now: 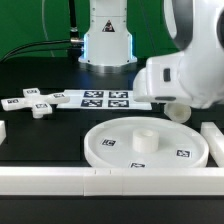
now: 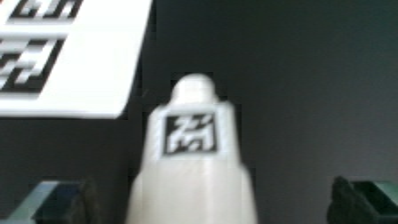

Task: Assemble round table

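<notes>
The short cylindrical leg [image 2: 192, 150] is white with a black-and-white tag and lies on the dark table between my fingers. My gripper [image 2: 210, 205] is open, with a dark gap on each side between the leg and the fingers [image 2: 50, 200]. In the exterior view the arm's white housing hides the gripper, and only a rounded end of the leg [image 1: 177, 112] shows under it. The large rimmed round disc [image 1: 110, 150] lies flat at the front with a raised hub in its middle. The cross-shaped foot [image 1: 35, 105] lies at the exterior view's left.
The marker board [image 1: 100, 98] lies behind the disc and also shows in the wrist view [image 2: 63, 60]. Long white bars lie along the front [image 1: 90, 181], at the exterior view's right [image 1: 213, 140] and left [image 1: 3, 130]. The robot base [image 1: 106, 40] stands at the back.
</notes>
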`<state>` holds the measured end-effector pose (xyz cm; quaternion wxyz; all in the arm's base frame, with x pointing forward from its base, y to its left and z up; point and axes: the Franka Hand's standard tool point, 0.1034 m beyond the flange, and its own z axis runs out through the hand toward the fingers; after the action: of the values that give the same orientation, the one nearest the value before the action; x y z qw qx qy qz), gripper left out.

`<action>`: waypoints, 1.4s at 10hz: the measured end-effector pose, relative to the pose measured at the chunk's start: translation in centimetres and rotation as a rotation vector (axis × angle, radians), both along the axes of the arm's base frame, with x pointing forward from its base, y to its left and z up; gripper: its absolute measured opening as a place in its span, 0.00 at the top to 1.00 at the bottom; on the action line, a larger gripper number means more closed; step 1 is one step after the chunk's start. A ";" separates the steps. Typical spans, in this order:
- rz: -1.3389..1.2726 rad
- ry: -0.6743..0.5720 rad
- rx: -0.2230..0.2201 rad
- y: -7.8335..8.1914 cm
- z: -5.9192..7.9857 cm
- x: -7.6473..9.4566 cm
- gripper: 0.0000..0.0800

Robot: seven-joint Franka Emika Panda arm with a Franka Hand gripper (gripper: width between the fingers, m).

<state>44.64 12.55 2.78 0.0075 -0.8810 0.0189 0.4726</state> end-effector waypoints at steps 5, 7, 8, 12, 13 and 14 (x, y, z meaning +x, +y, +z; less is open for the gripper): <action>-0.004 -0.037 0.014 -0.3 -1.7 0.4 0.19; -0.006 -0.042 0.014 -0.4 -2.0 0.4 0.19; -0.007 -0.043 0.014 -0.4 -2.1 0.4 0.19; -0.004 -0.045 0.013 -0.4 -2.1 0.4 0.49; 0.007 -0.049 0.026 -0.5 -2.0 0.5 0.49; 0.014 -0.055 0.039 -0.7 -1.8 0.7 0.49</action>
<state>45.37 11.86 1.01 0.0218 -0.8935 0.0035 0.4486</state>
